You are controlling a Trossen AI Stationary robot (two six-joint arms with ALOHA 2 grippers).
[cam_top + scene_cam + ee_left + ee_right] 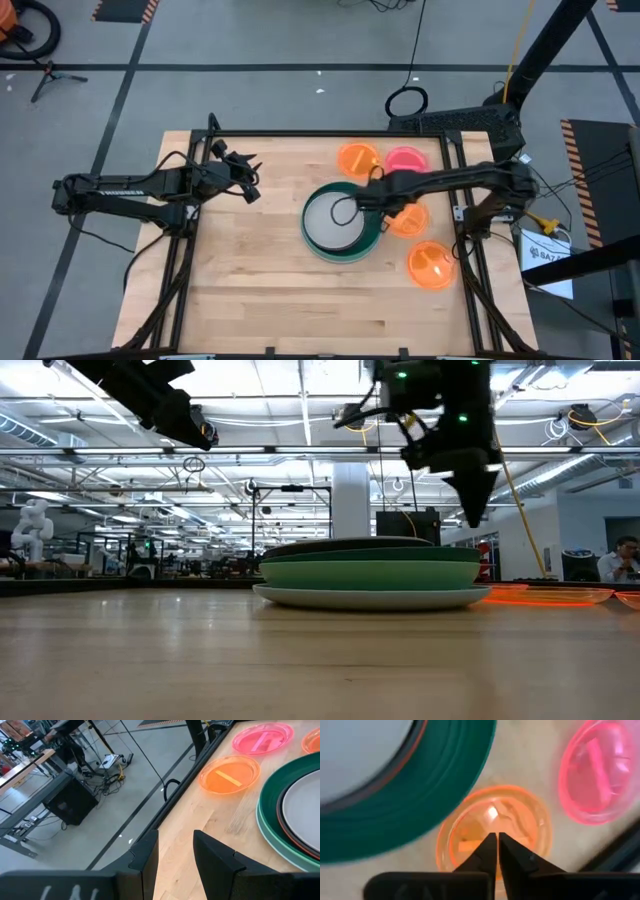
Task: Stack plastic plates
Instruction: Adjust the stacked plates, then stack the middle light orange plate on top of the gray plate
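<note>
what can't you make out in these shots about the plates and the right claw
- High view: the right arm covers part of one orange plate.
- Low view: the stack is edge-on, so its plate count is unclear.
- Right wrist view: the right claw looks shut, but motion blur hides whether it touches anything.

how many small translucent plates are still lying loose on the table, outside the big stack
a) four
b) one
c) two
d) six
a: the high view shows three orange plates, one behind the stack, one under the right arm and one nearer the front, plus the pink plate, all lying singly on the table.
</note>
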